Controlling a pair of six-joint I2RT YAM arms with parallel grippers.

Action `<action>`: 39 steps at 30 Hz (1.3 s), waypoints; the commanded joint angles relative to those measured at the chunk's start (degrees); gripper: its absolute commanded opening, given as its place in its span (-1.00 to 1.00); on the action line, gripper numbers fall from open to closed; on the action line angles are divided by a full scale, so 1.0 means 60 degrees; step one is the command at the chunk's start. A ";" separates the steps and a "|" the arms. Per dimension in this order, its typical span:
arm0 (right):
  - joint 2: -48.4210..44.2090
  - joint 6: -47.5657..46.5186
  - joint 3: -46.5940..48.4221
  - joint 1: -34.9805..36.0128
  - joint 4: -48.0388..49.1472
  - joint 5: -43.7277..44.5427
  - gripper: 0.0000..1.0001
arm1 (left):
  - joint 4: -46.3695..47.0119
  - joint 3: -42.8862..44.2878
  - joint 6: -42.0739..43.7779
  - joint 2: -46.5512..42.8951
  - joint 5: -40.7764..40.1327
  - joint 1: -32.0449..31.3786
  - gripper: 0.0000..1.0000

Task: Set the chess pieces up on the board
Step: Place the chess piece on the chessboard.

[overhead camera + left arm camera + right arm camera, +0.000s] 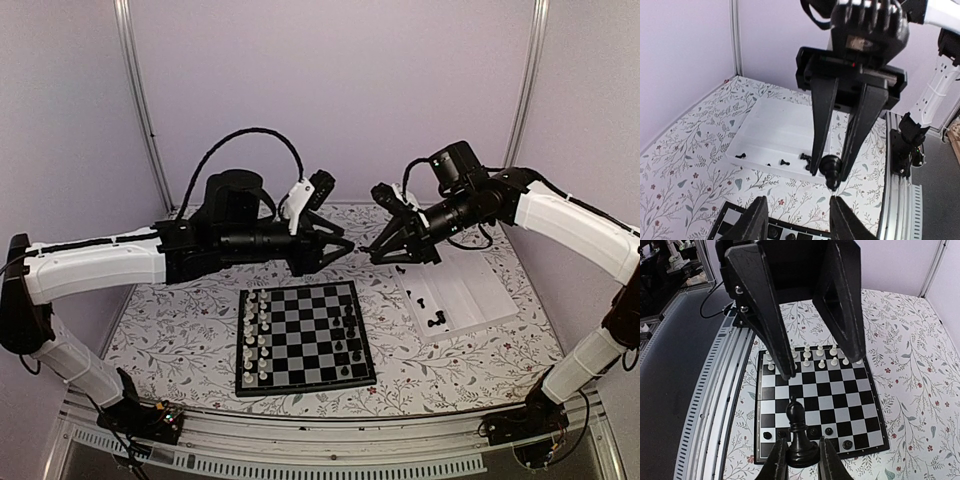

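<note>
- Top view: the left end effector (pixel 345 250) and right end effector (pixel 375 253) meet tip to tip above the far edge of the board (pixel 300 362). Whatever sits between them is too small and dark to make out here, and I cannot tell either opening from this angle.
- The board is a flat checkered square with a thin black rim, lying on the floral-patterned table (pixel 170 340). White pieces (pixel 255 330) stand in two files along its left side, and a few black pieces (pixel 348 325) stand toward its right.
- Right of the board lies a white ridged tray (pixel 480 300) with a handful of loose black pieces, their shapes unreadable.
- Left wrist view: this arm's matte black fingers (pixel 757 222) are cut off by the bottom edge and stand wide apart with nothing between them.
- Facing them, the right end effector's two tapered fingers pinch a glossy held piece (pixel 830 164). It hangs just beyond and above the left gap, touching neither left finger.
- Only a strip of the board shows at the bottom edge.
- Right wrist view: this arm's fingers (pixel 777 460) are narrow, clamped on the flared base of the held piece. The piece stands upright, slim-bodied with a rounded, pointed head, and its underside is hidden.
- Beyond it the left end effector's flat, angular fingers are spread wide to either side, apart from the piece.
- The board lies below, with white pieces at its far end and a few black ones at the near end.
</note>
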 commanded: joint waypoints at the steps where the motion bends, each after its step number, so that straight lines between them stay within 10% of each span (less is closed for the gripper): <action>1: -0.0188 0.0579 -0.0041 -0.0021 0.0321 -0.0854 -0.85 | 0.1276 0.0246 -0.0037 0.0322 0.0561 -0.0165 -0.11; 11: -0.0274 0.0750 -0.0083 -0.0019 0.0367 -0.0836 -0.85 | 0.1329 0.0547 -0.0201 0.0804 0.1227 -0.0253 -0.17; 21: -0.0300 0.0781 -0.0163 -0.0036 0.0429 -0.0764 -0.82 | 0.0931 0.0892 -0.0308 0.1099 0.1206 -0.0241 -0.68; 39: -0.1604 0.0880 -0.3334 -0.2676 0.0946 0.0869 -0.19 | -0.2947 0.2694 0.0671 0.2257 -0.0564 0.0212 -0.78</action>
